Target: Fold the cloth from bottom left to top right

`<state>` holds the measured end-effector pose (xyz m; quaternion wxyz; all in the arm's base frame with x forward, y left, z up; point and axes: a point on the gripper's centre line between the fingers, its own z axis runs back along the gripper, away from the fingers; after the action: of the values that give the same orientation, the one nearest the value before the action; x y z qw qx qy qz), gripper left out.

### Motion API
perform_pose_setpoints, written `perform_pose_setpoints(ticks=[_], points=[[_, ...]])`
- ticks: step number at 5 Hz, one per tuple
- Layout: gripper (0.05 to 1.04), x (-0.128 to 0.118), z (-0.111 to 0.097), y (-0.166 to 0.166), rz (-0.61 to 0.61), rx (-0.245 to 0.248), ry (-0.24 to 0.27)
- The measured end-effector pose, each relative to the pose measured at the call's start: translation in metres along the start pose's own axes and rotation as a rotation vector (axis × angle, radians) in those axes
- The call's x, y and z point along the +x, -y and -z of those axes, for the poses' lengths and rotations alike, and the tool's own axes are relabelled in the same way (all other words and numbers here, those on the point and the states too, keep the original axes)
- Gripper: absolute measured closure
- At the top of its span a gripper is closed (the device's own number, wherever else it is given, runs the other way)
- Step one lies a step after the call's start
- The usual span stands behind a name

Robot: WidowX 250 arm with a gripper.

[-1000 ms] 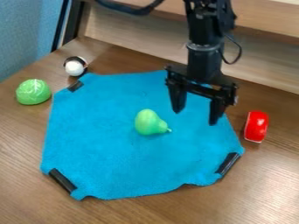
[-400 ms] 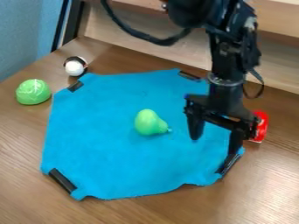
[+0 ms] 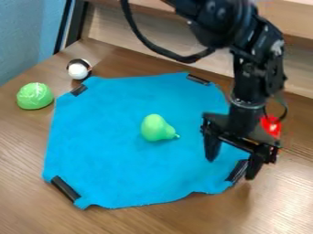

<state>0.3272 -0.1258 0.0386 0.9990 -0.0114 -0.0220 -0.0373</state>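
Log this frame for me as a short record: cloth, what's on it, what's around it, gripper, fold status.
cloth: blue, spread out, black strips at its corners
on cloth: green pear, near the middle
beyond left edge: green cabbage-like toy; black-and-white round item
beyond right edge: red object, partly behind the arm
gripper: open, at the cloth's lower right corner
fold: not made

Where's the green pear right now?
In the camera view, the smooth green toy pear is near the middle of the flat blue cloth, left of the black gripper.
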Motion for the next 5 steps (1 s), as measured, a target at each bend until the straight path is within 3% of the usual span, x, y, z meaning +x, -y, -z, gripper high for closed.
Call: perform_pose_setpoints(ticks=[2,4,5], points=[[0.111,0.002,0.0125,0.004,-0.009,0.021,-0.003],[0.673,0.0067,0.014,0.0056,-0.02,0.028,0.027],[0.885,0.0064,0.014,0.0059,-0.021,0.03,0.026]])
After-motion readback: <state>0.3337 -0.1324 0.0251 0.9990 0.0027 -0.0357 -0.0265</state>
